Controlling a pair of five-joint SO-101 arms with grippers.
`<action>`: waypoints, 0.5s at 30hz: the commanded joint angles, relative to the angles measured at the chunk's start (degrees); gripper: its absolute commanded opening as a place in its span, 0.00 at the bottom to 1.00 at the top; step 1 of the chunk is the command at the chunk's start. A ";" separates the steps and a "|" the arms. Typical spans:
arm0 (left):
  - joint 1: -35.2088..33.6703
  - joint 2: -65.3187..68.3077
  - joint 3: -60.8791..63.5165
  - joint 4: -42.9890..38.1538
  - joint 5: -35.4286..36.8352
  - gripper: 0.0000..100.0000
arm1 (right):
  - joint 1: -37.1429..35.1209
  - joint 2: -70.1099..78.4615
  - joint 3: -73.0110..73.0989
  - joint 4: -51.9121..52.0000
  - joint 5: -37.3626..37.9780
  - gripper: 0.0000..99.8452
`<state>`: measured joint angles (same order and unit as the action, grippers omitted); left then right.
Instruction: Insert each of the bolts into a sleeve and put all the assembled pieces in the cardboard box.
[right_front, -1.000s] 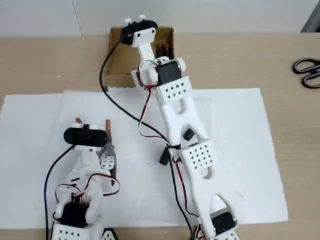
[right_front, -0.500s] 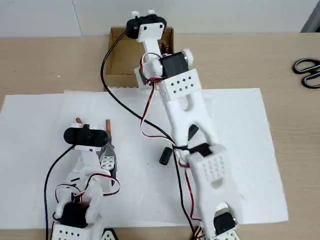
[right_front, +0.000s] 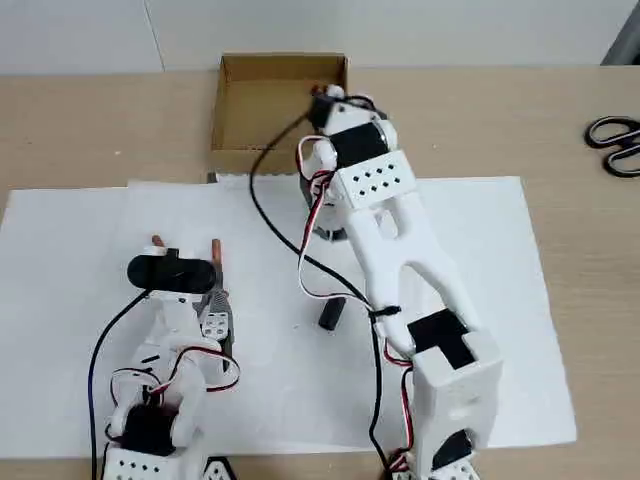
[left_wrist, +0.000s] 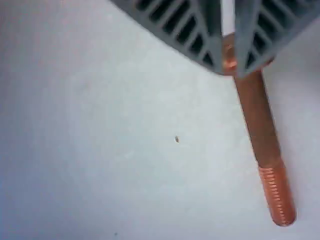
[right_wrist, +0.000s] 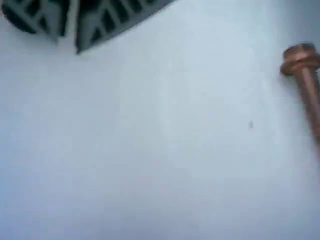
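My left gripper is shut with nothing in it, its tips over the head of a copper bolt, and the threaded end points out over the white paper. From above, that bolt sticks out ahead of the left gripper, and a second copper bolt lies just beside it. A black sleeve lies on the paper between the arms. The right arm is folded over the paper in front of the cardboard box. My right gripper looks shut with nothing in it, and a copper bolt lies off to one side.
Something brown shows at the box's right inner wall. Scissors lie at the table's far right edge. The white paper sheet covers the middle of the wooden table. Cables hang from both arms.
The right arm has pulled back out of the cardboard box and folded down over the paper. The left arm and the bolt under its gripper have not moved.
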<state>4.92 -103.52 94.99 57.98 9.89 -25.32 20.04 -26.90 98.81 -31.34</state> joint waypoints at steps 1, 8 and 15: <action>-0.26 -0.53 -0.31 -1.41 -0.26 0.01 | 1.27 -2.95 1.76 0.66 -5.19 0.01; -0.26 -0.53 -0.31 -1.41 -0.26 0.01 | 5.05 -2.33 6.24 0.66 -8.88 0.02; -0.26 -0.53 -0.31 -1.41 -0.26 0.01 | 6.20 -0.66 6.51 0.66 -8.70 0.15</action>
<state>4.92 -103.52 94.99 57.98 9.89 -19.96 20.04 -20.22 98.81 -39.52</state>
